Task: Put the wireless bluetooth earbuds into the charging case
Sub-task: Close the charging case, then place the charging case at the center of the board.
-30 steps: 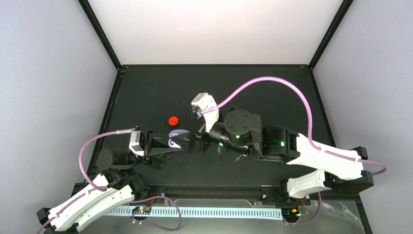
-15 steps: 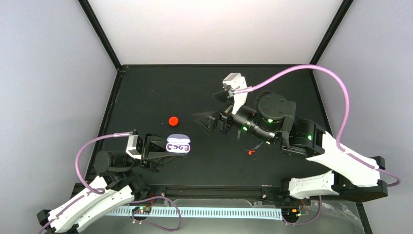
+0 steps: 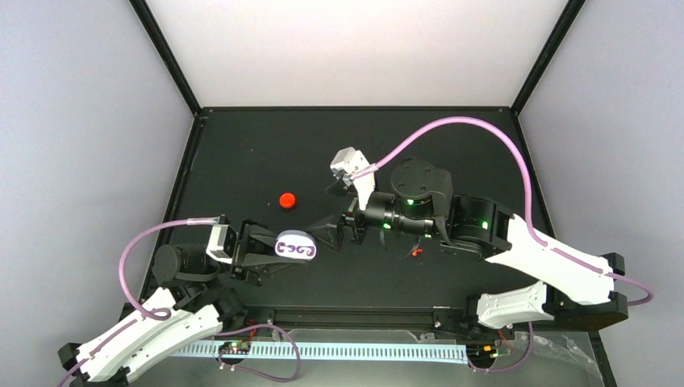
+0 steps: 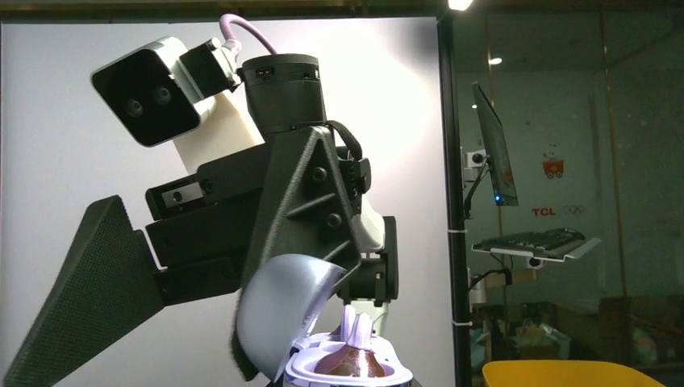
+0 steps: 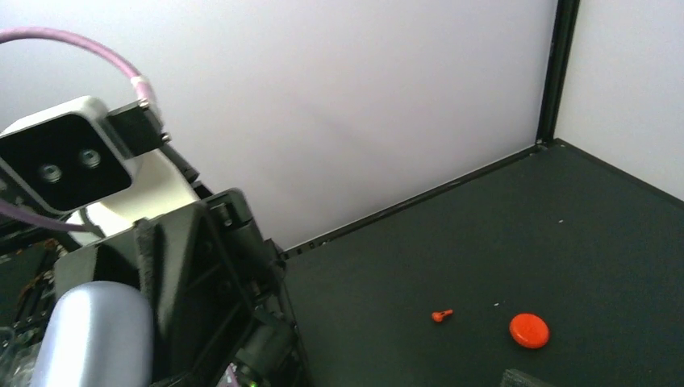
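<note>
Case: the charging case [image 3: 296, 237] is just on the near side of the red cap [image 3: 286, 200], lid swung open, wells facing up.
Left hand: my left hand [image 3: 278, 248] is clenched on the case.
Earbuds: both wireless bluetooth earbuds [image 3: 288, 250] show as purple curls lying in the wells.
Right hand: my right hand [image 3: 339, 231] is released and empty, to the near right of the red cap, aimed at the case.
Done: insertion, I judge.
Left: perhaps pressing the buds home. I cannot tell whether they are fully seated.
</note>
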`<action>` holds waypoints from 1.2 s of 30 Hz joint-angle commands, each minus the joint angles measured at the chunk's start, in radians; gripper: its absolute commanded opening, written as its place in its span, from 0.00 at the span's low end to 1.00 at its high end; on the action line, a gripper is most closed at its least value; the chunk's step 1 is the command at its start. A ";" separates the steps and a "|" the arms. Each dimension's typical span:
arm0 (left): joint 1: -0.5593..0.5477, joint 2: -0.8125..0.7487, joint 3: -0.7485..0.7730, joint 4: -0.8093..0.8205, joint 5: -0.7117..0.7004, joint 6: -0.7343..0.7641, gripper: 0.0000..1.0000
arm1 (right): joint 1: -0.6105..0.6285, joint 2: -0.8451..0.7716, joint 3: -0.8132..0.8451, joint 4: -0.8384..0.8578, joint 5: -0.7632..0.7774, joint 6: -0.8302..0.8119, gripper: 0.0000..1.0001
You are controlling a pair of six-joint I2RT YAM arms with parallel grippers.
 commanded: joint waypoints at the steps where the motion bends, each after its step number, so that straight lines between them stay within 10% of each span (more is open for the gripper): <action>1: -0.001 0.024 0.028 0.015 -0.025 0.021 0.02 | 0.002 -0.049 -0.034 0.034 -0.088 -0.009 0.99; 8: -0.001 0.050 0.028 -0.001 -0.070 0.022 0.02 | 0.002 -0.095 -0.103 0.055 0.051 0.014 0.99; 13: -0.001 0.049 0.000 -0.134 -0.274 0.039 0.01 | -0.052 -0.163 -0.194 0.035 0.405 0.106 0.99; 17: 0.002 0.131 -0.047 -0.212 -0.460 0.003 0.02 | -0.186 -0.229 -0.365 0.036 0.407 0.201 0.99; 36: 0.239 1.356 0.515 -0.341 -0.355 -0.238 0.02 | -0.228 -0.529 -0.800 0.003 0.429 0.339 0.99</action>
